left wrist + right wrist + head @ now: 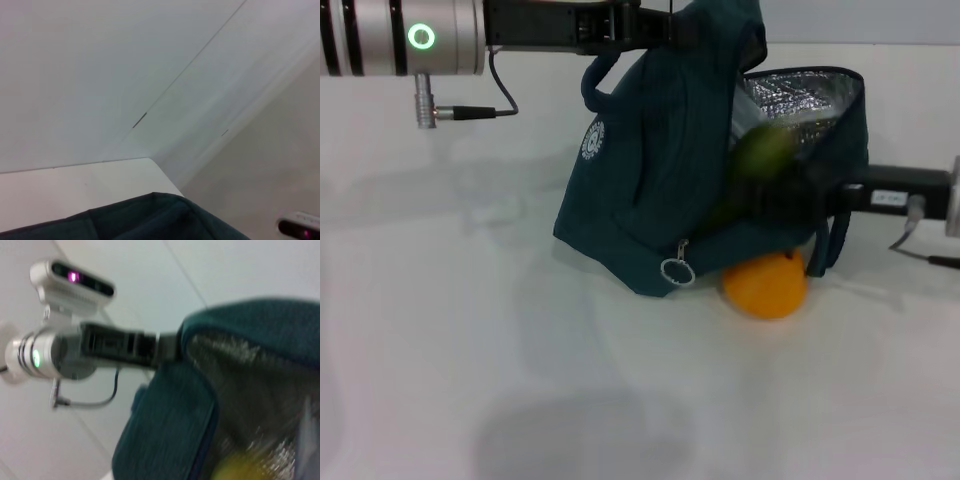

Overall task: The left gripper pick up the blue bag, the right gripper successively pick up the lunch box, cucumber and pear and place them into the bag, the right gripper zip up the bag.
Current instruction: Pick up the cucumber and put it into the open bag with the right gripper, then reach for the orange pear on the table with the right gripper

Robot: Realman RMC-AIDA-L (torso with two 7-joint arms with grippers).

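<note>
Left gripper point(665, 28) pinches top of blue bag point(660, 190), lifting it open. Right gripper point(790, 195), grip unclear, holds cucumber point(760, 155) at bag mouth. Pear point(767, 285) on table point(470, 350) beneath bag.

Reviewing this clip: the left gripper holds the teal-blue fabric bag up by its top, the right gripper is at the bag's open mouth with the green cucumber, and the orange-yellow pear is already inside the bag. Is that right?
Not quite: the orange-yellow pear is not inside. The head view shows it on the white table, against the front of the teal-blue fabric bag. The rest stands: left gripper at the bag's top, right gripper at the foil-lined mouth with the green cucumber.
</note>
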